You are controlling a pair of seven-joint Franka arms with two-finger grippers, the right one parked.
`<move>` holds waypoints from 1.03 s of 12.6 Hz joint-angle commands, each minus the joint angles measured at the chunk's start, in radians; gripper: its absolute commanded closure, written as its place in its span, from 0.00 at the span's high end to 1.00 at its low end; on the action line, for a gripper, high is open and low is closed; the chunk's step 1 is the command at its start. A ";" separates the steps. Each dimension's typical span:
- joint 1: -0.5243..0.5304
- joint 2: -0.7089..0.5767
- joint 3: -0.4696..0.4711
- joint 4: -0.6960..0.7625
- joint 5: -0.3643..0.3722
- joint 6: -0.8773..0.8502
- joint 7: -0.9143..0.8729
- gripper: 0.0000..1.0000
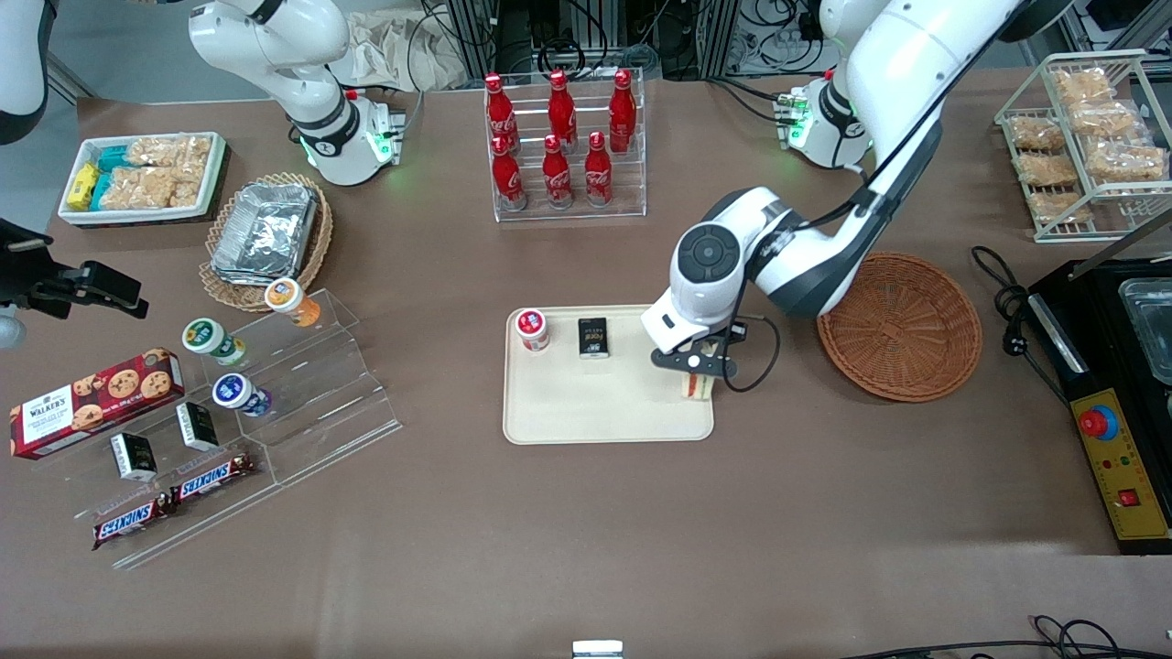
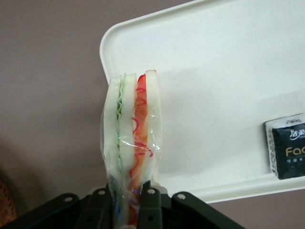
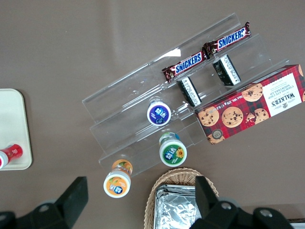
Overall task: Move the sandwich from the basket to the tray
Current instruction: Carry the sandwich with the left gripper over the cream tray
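Note:
The sandwich (image 2: 132, 138) is a wrapped wedge of white bread with green and red-orange filling. My left gripper (image 2: 127, 200) is shut on its wrapped end and holds it just over the corner of the cream tray (image 2: 214, 86). In the front view the gripper (image 1: 693, 363) hangs over the tray (image 1: 568, 412) at the corner nearest the basket, with the sandwich (image 1: 698, 388) showing below it. The reddish-brown wicker basket (image 1: 899, 326) stands beside the tray toward the working arm's end, with nothing in it.
On the tray stand a red-lidded cup (image 1: 532, 329) and a small black packet (image 1: 593, 336). A rack of red bottles (image 1: 562, 146) stands farther from the camera. A clear stepped stand (image 1: 275, 403) with snacks lies toward the parked arm's end. A black control box (image 1: 1117, 403) sits past the basket.

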 commanded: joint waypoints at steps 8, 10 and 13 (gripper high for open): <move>-0.054 0.172 0.006 0.113 0.147 0.049 -0.170 1.00; -0.047 0.159 0.004 0.114 0.137 0.044 -0.173 1.00; -0.027 0.079 0.003 0.116 0.096 0.017 -0.182 1.00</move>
